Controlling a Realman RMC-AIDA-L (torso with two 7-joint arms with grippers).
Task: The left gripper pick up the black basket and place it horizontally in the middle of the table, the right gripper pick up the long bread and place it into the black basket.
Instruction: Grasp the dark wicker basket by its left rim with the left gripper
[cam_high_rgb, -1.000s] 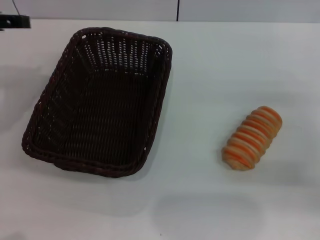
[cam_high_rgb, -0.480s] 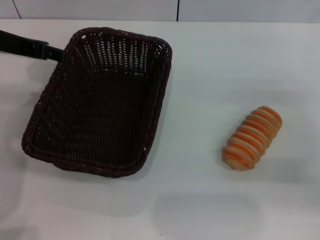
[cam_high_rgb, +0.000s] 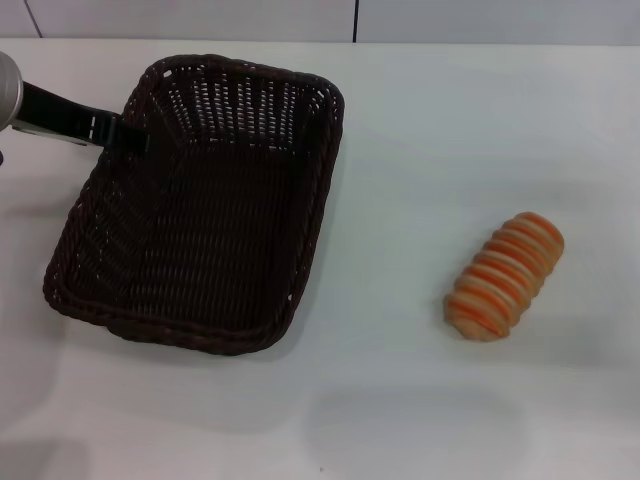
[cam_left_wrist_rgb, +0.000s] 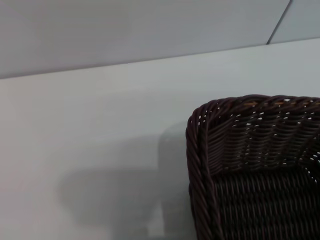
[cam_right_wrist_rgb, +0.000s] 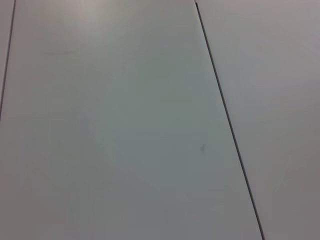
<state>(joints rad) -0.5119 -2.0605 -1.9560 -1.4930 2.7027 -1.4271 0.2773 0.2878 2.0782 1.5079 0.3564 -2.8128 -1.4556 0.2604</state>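
Note:
The black basket (cam_high_rgb: 210, 230) lies empty on the left half of the white table (cam_high_rgb: 400, 130), its long side running away from me. My left gripper (cam_high_rgb: 128, 136) reaches in from the left edge, and its black tip is over the basket's far-left rim. The left wrist view shows one braided corner of the basket (cam_left_wrist_rgb: 240, 150) close by. The long bread (cam_high_rgb: 505, 275), tan with orange stripes, rests at an angle on the right side of the table, well apart from the basket. The right gripper is out of view.
A grey wall with a dark seam (cam_high_rgb: 356, 20) runs behind the table's far edge. The right wrist view holds only plain grey panels with thin seam lines (cam_right_wrist_rgb: 225, 115). White tabletop stretches between the basket and the bread.
The left gripper has come in further from the left edge, moving right and slightly nearer, from beside the basket's left rim to over it. Basket and bread have not moved.

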